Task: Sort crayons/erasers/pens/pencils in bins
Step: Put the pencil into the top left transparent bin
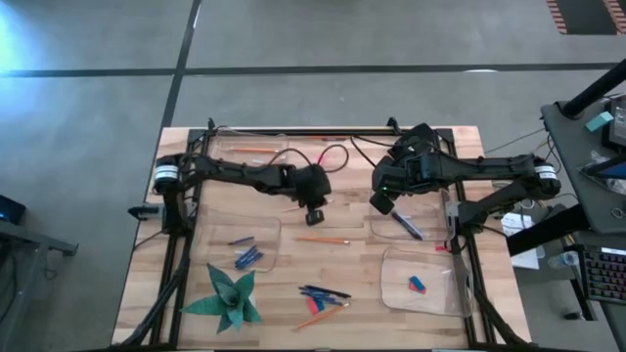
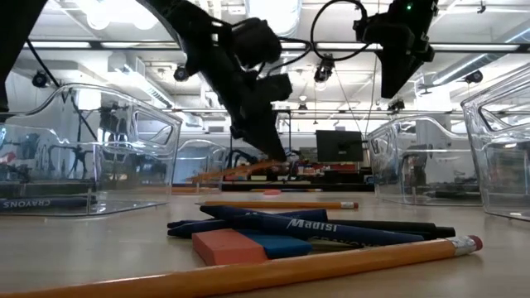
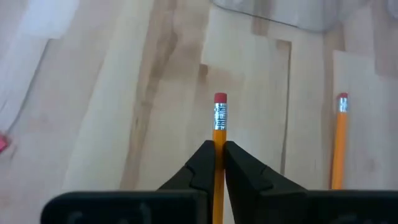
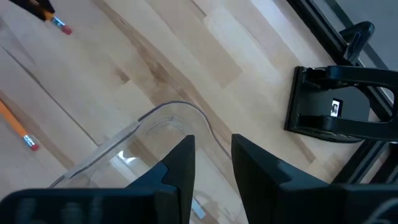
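Left gripper (image 1: 315, 212) hangs over the middle of the table (image 1: 284, 269) in the high view, and we see a loose pencil (image 1: 323, 240) lying just in front of it, crayons (image 1: 246, 256) in the near-left bin (image 1: 256, 231), a blue and red eraser (image 1: 418, 285) in the near-right bin (image 1: 452, 293), and a pen (image 1: 407, 226) in the bin under the right gripper (image 1: 381, 203); more pens, an eraser and a pencil sit mixed in a pile (image 1: 323, 297) at the near edge. From table height we see the left gripper (image 2: 273, 147) raised with an orange pencil (image 2: 236, 171) slanting out of its tip, clear of the wood, while the pile's pens (image 2: 331, 227) and erasers (image 2: 248, 246) lie in the foreground. Looking past the left wrist, we find the fingers (image 3: 202, 163) pressed together on the pencil (image 3: 219, 121), pinching it on the wood below the ferrule, so the eraser end pokes forward. We judge the pencil light and stiff but smooth-painted, so a pinch this far from the middle may let it swivel; nearer the centre would hold steadier. Past the right wrist, we see its fingers (image 4: 180, 163) parted with nothing between them, poised above a clear bin's rim (image 4: 163, 112).
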Robot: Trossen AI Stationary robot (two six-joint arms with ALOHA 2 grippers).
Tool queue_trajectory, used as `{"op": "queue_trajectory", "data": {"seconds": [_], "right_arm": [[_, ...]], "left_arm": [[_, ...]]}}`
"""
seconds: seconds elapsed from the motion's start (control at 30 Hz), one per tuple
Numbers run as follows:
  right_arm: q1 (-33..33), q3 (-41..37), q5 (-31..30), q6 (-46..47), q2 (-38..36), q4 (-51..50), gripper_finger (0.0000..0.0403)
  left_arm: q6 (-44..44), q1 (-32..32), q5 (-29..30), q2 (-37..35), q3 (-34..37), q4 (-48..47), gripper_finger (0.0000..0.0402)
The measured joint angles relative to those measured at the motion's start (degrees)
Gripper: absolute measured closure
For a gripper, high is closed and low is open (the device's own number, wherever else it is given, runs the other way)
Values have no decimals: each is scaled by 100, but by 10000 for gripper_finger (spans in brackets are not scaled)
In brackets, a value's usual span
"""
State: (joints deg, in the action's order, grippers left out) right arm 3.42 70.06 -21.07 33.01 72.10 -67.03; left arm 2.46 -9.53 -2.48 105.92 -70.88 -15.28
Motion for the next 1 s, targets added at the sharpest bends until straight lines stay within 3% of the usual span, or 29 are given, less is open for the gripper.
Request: {"op": "queue_trajectory", "data": {"seconds": [0.57,1.0], "right_arm": [[-2,0,-9,-2,-31,94,314],[-44,-581,235,-9,205,2032,320]], "left_arm": [[-412,-751,99,-871,-602,194,391],[-798,-1894,818,-1906,-384,-444,391]]}}
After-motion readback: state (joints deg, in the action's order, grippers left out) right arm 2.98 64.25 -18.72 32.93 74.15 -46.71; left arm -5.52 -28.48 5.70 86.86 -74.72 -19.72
